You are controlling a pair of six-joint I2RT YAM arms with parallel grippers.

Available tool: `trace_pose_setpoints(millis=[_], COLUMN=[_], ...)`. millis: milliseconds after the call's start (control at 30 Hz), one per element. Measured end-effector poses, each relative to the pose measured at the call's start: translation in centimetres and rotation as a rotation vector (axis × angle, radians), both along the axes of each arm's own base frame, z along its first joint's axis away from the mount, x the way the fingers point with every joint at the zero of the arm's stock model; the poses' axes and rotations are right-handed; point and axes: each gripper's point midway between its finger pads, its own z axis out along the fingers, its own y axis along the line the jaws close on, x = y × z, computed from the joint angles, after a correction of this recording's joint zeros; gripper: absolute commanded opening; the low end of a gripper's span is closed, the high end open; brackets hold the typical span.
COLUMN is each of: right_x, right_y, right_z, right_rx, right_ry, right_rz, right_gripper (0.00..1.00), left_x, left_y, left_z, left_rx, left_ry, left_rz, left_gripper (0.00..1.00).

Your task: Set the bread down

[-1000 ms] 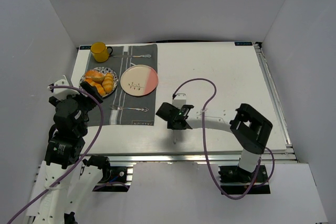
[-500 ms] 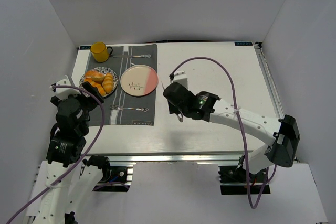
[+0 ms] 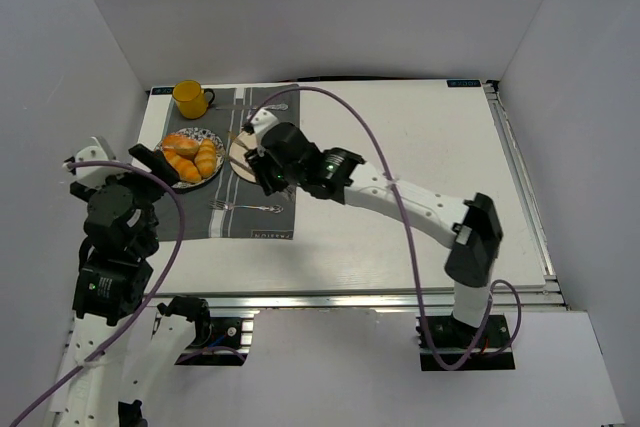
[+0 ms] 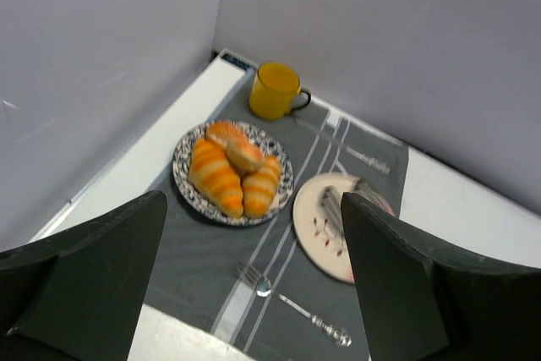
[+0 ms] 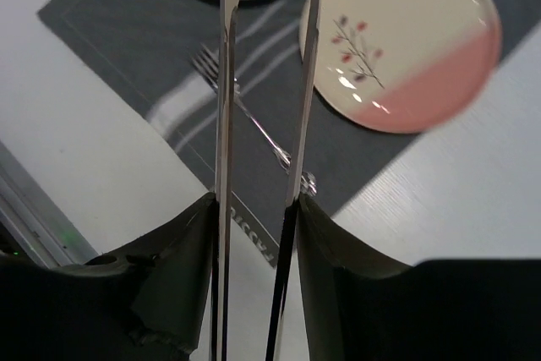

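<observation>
The top view looks down from behind the bases. Both wrist views face the gray placemat [image 3: 240, 162] [image 4: 279, 251] [image 5: 169, 65], sharing the pink-and-cream plate [image 3: 262, 157] [image 4: 338, 226] [image 5: 397, 40].

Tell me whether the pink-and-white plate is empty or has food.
Empty: the plate shows only its painted twig; the bread sits on the patterned dish.

The bread [image 4: 244, 155] is a small, oblong, golden-brown bun with a smooth, glossy crust. It sits on top of the heap on the blue-patterned plate [image 4: 188, 194], toward the plate's far side, touching the longer orange-striped rolls [image 4: 218, 177] around it. From above it shows as an oblong lump [image 3: 187, 146] in the pile, at the left of the grey placemat [image 3: 230, 215].
</observation>
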Motion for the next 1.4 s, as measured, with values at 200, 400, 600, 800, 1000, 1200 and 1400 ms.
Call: trace_pose_setpoints(millis=[200, 400, 600, 800, 1000, 1200, 1400], right_x=[2.2, 4.9, 7.0, 9.2, 9.8, 10.1, 10.3], right_y=[6.4, 10.3, 11.1, 12.3, 12.9, 13.3, 13.4], right_z=[-1.3, -2.2, -3.6, -3.7, -5.2, -6.5, -6.7], right_rx=[0.033, 0.096, 0.158, 0.242, 0.275, 0.287, 0.297], right_ry=[-0.011, -0.014, 0.023, 0.030, 0.065, 0.095, 0.096], right_rz=[0.154, 0.205, 0.211, 0.221, 0.219, 0.221, 0.219], right_gripper=[0.47, 0.46, 0.47, 0.48, 0.50, 0.51, 0.52], left_x=[-1.1, -0.3, 0.5, 0.7, 0.7, 0.8, 0.8], left_y=[1.1, 1.1, 0.6, 0.2, 0.2, 0.3, 0.4], left_z=[3.1, 2.7, 1.9, 1.8, 1.8, 1.3, 1.1], left_rx=[-0.007, 0.009, 0.020, 0.022, 0.022, 0.026, 0.028], left_ry=[-0.069, -0.035, 0.002, 0.006, 0.006, 0.020, 0.022], left_rz=[0.053, 0.065, 0.052, 0.038, 0.038, 0.042, 0.052], left_gripper=[0.94, 0.94, 0.94, 0.94, 0.94, 0.94, 0.94])
